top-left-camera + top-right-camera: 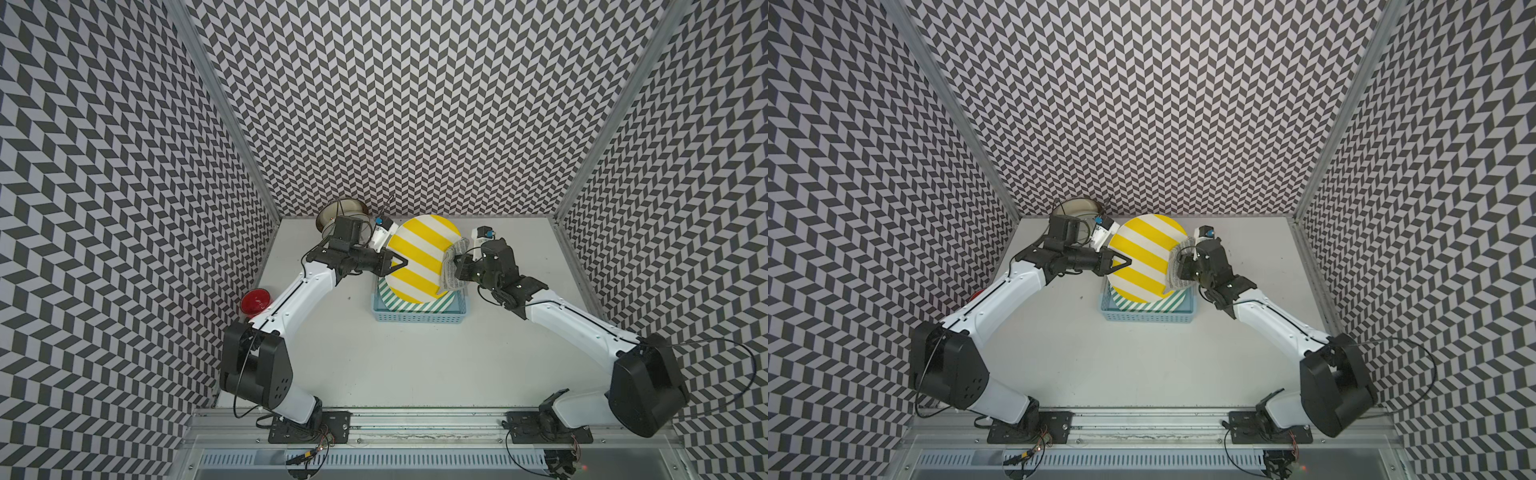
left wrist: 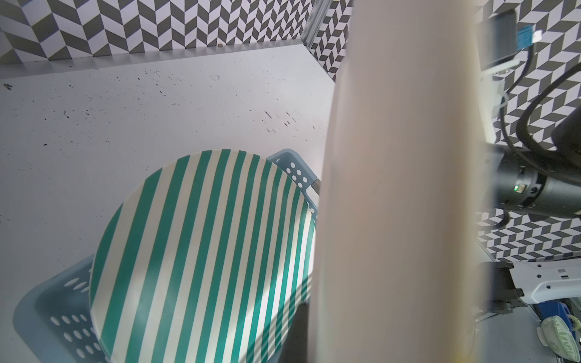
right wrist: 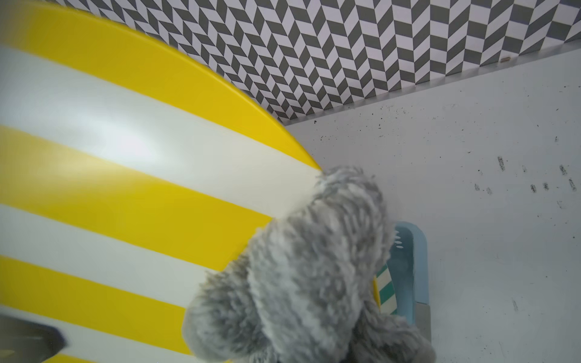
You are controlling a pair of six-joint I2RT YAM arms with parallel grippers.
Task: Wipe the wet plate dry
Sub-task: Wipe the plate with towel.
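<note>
Wiping the yellow-striped plate [image 1: 419,257] above the basket [image 1: 419,319]
Left fingers [image 1: 397,262] are pinching its rim shut, holding it tilted over the basket. Right fingers [image 1: 459,266], clamped on the grey cloth [image 1: 452,270], are pressing the opposite edge; firm, overlapping inward sweeps look best.

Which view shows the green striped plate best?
Left wrist: the green striped plate shows almost whole in the blue basket. Both top views show only its edge under the yellow plate; right wrist, a sliver.
</note>
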